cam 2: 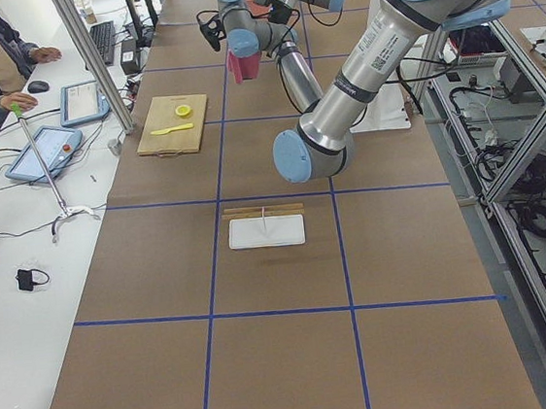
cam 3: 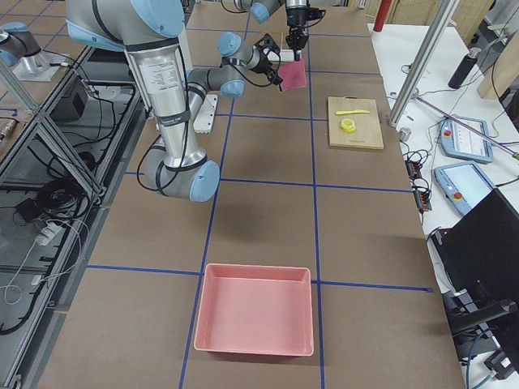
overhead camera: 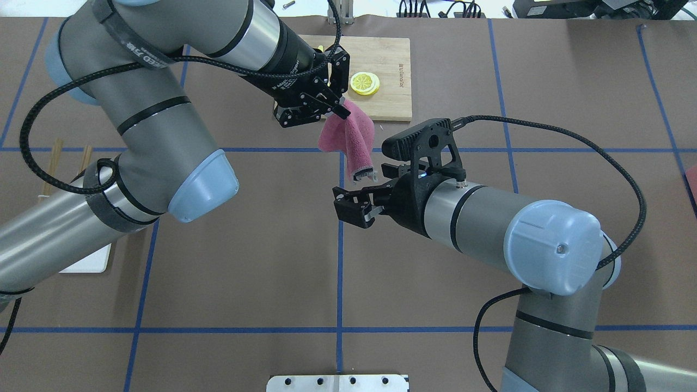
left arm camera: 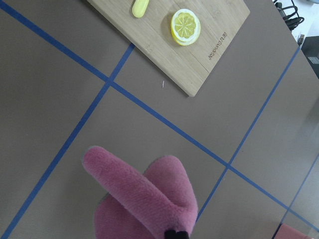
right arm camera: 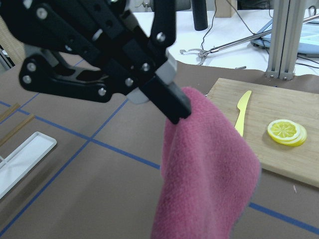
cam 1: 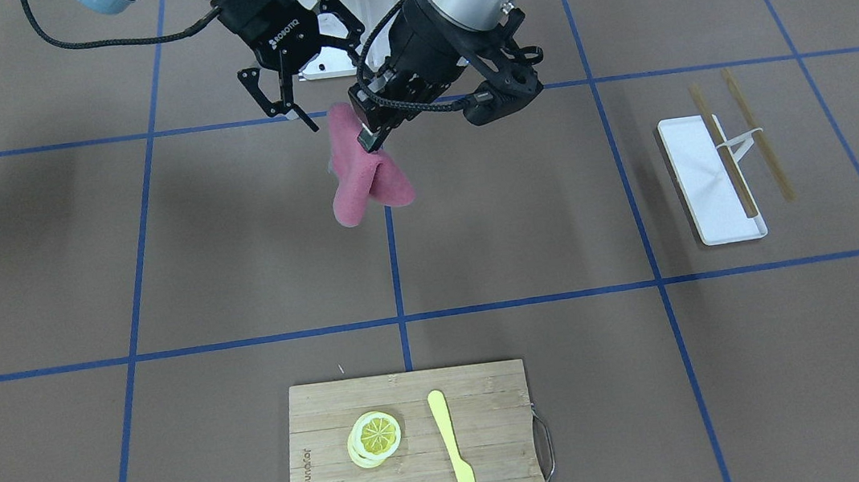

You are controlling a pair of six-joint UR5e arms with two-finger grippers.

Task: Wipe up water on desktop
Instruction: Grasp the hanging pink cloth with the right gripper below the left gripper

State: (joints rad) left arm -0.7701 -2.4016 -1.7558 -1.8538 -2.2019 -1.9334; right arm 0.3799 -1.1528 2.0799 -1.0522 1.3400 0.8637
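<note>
Pink cloth (cam 1: 365,171) hangs clear above bench (cam 1: 540,220), robot-side of bamboo board (cam 1: 413,453), pinched by left claw (cam 1: 372,141), right claw (overhead camera: 348,202) spread just beside; no wet patch vis., wiping prob. not begun.

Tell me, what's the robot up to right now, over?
Left gripper shut on pink cloth, held above the desktop. Right gripper open beside the cloth's hanging end. No water visible; cutting board sits apart.
</note>
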